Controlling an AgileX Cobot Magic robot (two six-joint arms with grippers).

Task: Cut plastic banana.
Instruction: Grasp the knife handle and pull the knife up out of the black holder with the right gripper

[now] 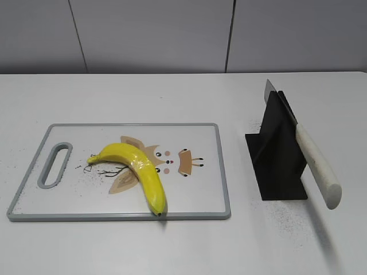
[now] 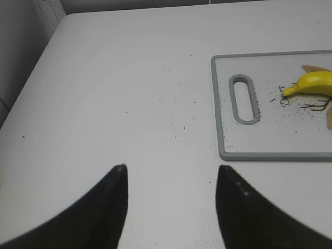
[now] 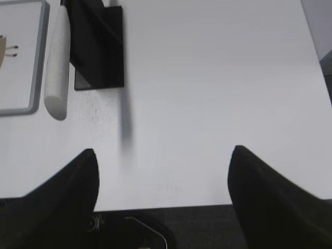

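Both jaws stand wide and hold nothing: the left gripper (image 2: 171,171) hovers over bare table (image 2: 114,93) near its left edge, the right gripper (image 3: 163,155) over the front right corner. Between them, left of centre, the plastic banana (image 1: 137,172) lies on the cutting board (image 1: 195,195). Toward the right edge, a knife (image 1: 315,166) rests in a black stand (image 1: 278,160).

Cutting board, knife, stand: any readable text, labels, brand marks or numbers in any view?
None.
Cutting board: only a printed cartoon face and scribble marks, no letters.
Knife: plain white handle, no marking visible.
Black stand: blank.
Plastic banana: no sticker visible.
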